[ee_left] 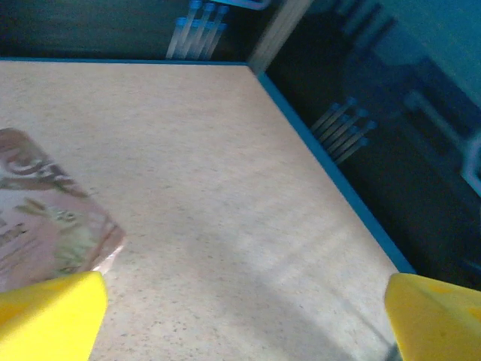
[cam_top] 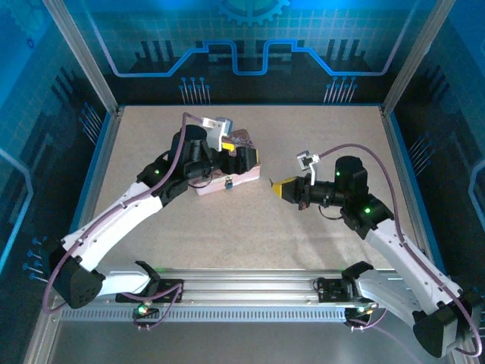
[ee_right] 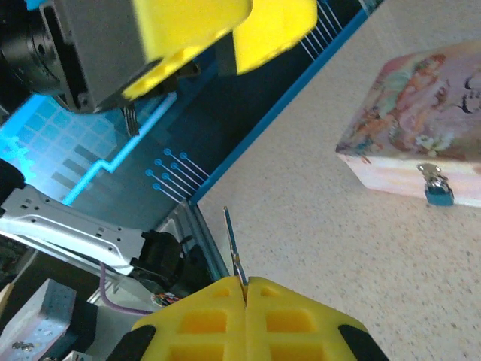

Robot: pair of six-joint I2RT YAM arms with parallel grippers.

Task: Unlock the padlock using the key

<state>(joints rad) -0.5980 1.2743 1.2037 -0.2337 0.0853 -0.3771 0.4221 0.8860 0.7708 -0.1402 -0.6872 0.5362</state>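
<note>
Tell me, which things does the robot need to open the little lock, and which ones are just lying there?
For the job: small blue padlock with a silvery shackle; thin silvery metal key, pinched in the right arm's yellow fingers.
Just there: pink illustrated rectangular tin box, which the padlock hangs on; speckled beige table; the left arm's yellow fingers, open and empty.

A pink illustrated tin sits flat on the speckled beige table
</note>
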